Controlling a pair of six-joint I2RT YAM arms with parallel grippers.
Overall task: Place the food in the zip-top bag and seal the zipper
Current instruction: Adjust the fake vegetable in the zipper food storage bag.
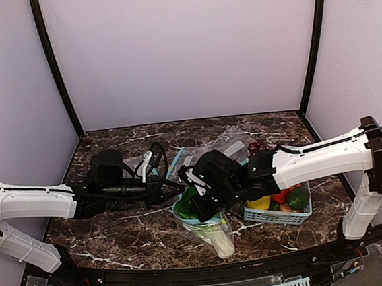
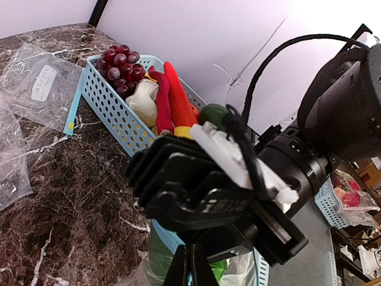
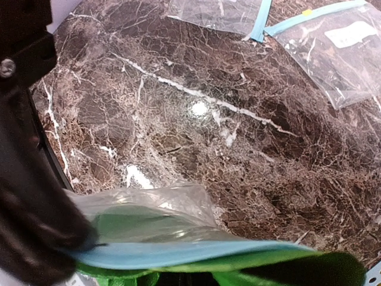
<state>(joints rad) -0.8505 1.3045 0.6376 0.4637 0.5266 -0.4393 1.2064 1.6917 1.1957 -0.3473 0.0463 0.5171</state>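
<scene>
A: Starting with the left pincer: narrow or wide?
B: Narrow. Fingers pressed nearly together, pinching the zipper at the mouth of the zip-top bag.
A: And the right pincer?
B: Sits at that same mouth, just beside the left one. Closed.
A: Anything inside the bag?
B: Yes. Directly beneath both pincers, the leafy vegetable, green leaves up by the tips, white stalk pointing toward the near table edge.
A: Past the right pincer?
B: Just beyond it, a light-blue basket, holding the red-orange tapered one, leaning beside purple grapes.
A: Farther still?
B: Behind both pincers, flat on the marble table, a smaller clear bag with a white label and a short blue strip, well apart from the fingertips.
</scene>
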